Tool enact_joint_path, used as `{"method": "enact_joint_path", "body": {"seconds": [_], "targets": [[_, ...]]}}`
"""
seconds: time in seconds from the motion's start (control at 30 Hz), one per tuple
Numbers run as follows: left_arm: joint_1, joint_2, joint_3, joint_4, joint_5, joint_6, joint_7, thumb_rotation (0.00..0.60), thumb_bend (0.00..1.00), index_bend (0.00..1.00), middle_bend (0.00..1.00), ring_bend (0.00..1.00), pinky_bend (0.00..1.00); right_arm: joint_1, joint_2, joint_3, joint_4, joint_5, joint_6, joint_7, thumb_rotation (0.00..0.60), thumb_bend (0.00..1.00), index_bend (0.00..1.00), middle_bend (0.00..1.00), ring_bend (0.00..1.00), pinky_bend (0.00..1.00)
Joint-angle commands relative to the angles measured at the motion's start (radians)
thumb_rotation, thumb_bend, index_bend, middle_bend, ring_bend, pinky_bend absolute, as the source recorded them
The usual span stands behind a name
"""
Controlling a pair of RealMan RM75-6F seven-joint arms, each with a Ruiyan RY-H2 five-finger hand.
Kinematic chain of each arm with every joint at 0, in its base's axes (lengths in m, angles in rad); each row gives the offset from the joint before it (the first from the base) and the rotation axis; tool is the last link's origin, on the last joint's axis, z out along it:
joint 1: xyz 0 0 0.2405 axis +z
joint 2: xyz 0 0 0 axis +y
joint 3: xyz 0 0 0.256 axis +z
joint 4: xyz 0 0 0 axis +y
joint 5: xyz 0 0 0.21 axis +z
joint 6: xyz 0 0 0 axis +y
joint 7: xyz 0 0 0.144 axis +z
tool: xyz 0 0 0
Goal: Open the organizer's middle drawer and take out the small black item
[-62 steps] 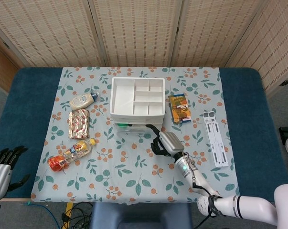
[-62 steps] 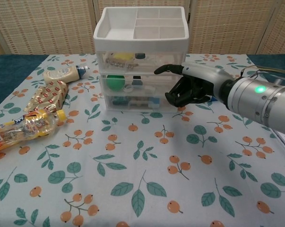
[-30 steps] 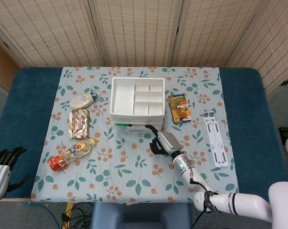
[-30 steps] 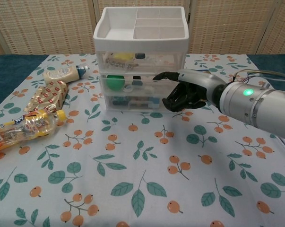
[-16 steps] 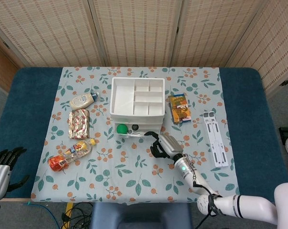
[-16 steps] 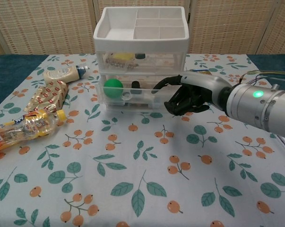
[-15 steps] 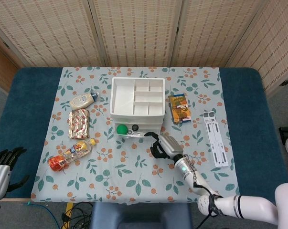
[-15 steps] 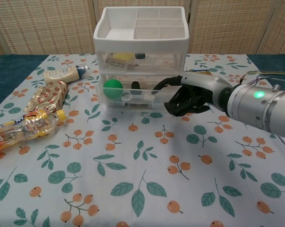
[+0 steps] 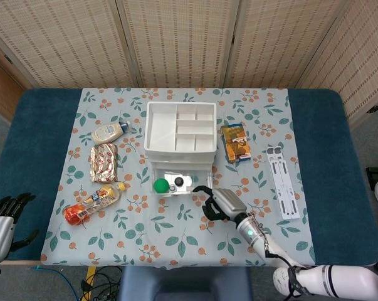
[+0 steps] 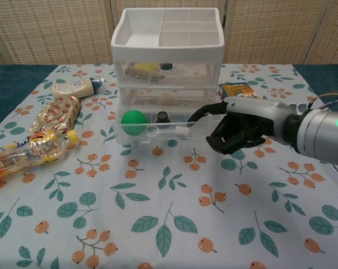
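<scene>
One small black knob-like item (image 10: 162,117) sat in the pulled-out clear plastic middle drawer (image 10: 157,136), beside a green ball (image 10: 134,122); probably light, rigid, best pinched from above. The right hand (image 10: 241,130), fingers curled, hooked the drawer's front.

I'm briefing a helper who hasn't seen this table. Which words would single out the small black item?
Find the white organizer mid-table; its middle drawer is pulled out toward you. Inside sits the small black item, right of the green ball: the only dark thing in there.

Overhead head view; low, close chest view
</scene>
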Motion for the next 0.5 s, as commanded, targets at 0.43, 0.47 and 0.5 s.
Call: {"method": "enact_joint_path", "body": {"seconds": [0.43,0.47,0.5], "targets": [[-0.002,0.005,-0.002,-0.007,-0.005,-0.002,0.007,0.6,0.22,0.18,0.18,0.19,0.12,-0.012,0.133,-0.011,-0.141,-0.13,-0.038,0.045,0.6,0.6,0.07,0.81,0.92,1.0],[-0.002,0.005,-0.002,-0.007,-0.005,-0.003,0.007,0.6,0.22,0.18,0.18,0.19,0.12,-0.007,0.142,-0.007,-0.152,-0.139,-0.039,0.04,0.6,0.6,0.07,0.81,0.92,1.0],[-0.002,0.005,-0.002,-0.007,-0.005,-0.004,0.007,0.6,0.22,0.18,0.18,0.19,0.12,-0.006,0.144,-0.007,-0.154,-0.14,-0.04,0.039,0.6,0.6,0.07,0.81,0.92,1.0]]}}
